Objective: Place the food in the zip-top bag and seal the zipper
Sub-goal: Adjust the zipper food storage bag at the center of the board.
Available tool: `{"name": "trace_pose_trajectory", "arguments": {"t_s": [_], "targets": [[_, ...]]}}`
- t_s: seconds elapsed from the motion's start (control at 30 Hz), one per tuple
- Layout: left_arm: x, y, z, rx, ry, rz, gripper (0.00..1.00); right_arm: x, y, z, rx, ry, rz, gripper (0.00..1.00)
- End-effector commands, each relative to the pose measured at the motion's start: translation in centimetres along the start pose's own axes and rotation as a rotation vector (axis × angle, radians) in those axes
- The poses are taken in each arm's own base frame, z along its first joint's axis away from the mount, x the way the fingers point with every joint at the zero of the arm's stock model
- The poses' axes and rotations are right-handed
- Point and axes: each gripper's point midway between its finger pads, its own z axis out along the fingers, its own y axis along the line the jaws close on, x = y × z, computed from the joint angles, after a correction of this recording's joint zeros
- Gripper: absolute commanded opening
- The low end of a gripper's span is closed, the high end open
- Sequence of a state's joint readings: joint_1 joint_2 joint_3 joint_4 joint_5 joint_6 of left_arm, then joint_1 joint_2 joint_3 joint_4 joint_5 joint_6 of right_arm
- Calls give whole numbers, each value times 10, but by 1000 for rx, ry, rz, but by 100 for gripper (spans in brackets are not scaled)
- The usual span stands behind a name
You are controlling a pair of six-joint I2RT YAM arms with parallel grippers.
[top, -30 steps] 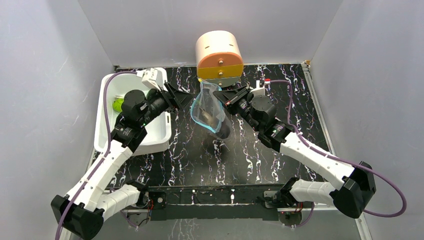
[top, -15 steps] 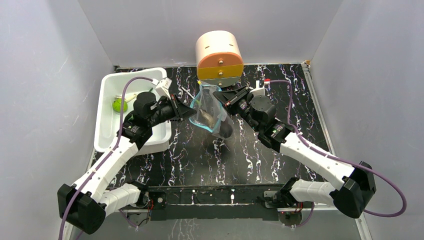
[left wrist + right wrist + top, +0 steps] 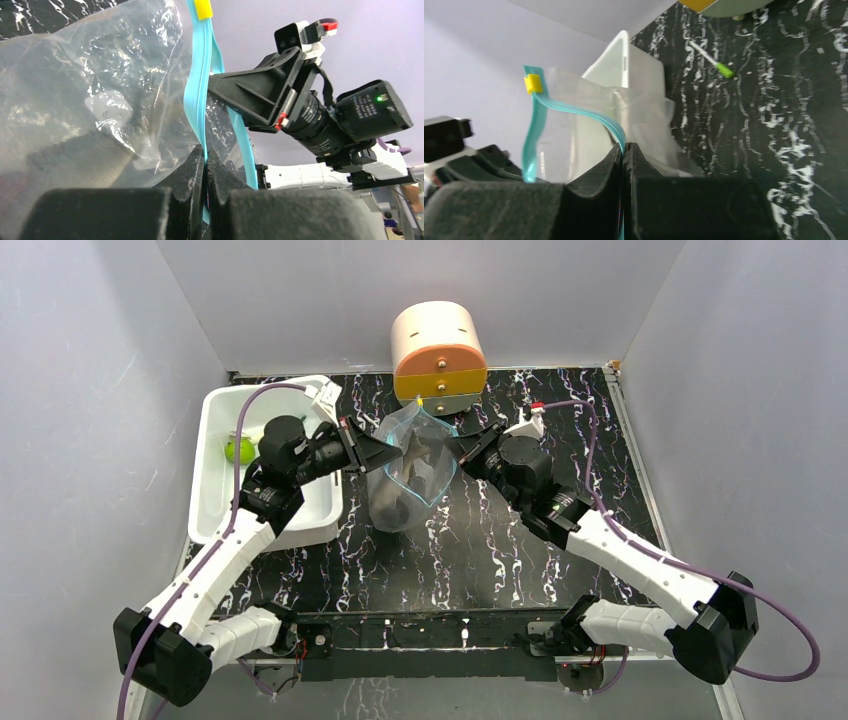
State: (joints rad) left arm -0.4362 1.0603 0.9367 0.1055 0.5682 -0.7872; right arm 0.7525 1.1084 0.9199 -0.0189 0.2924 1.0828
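Black marble-patterned table (image 3: 520, 570), grey walls on three sides: the zip-top bag (image 3: 405, 465) hangs at mid-table, strung between two robot arms and lifted at its mouth. The left tool (image 3: 206, 150) comes in from the bag's 9 o'clock with its jaws pressed together on the zipper (image 3: 197, 90), the teal strip running up to a small yellow end tab (image 3: 202, 8). The right tool (image 3: 624, 147) reaches in from 3 o'clock, its jaws likewise pinched tight on the same strip. Seen from the left wrist, two strands of the strip run apart from each other, so the mouth is not sealed along that stretch.

Through the crinkled plastic a grey-brown fish (image 3: 75, 160) lies low in the bag; from above it reads only as a dark mass.

At the bag's 9 o'clock, beyond the left arm, stands a white tub (image 3: 222, 500) with a lime-green round fruit (image 3: 238, 449) inside. At 12 o'clock, against the back wall, sits a peach-and-orange cylindrical container (image 3: 438, 350). A thin white pen with a green tip (image 3: 711, 59) lies on the table near the tub.
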Motion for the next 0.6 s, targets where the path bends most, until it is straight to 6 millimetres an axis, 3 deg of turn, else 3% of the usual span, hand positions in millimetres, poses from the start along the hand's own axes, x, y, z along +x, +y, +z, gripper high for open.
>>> {"name": "trace_pose_trajectory", "arguments": {"t_s": [0.0, 0.13, 0.33, 0.37, 0.57], "targets": [[-7, -22, 1, 92, -6, 12, 0, -27, 9, -14, 4, -82, -120, 0], [-2, -11, 9, 73, 23, 5, 0, -30, 19, -16, -29, -77, -149, 0], [7, 9, 18, 11, 76, 6, 0, -16, 15, -14, -52, -30, -150, 0], [10, 17, 19, -21, 94, 10, 10, -14, 14, -17, -66, -28, -158, 0], [10, 29, 17, -93, 89, 16, 41, -8, -3, -18, -3, 6, -205, 0]]}}
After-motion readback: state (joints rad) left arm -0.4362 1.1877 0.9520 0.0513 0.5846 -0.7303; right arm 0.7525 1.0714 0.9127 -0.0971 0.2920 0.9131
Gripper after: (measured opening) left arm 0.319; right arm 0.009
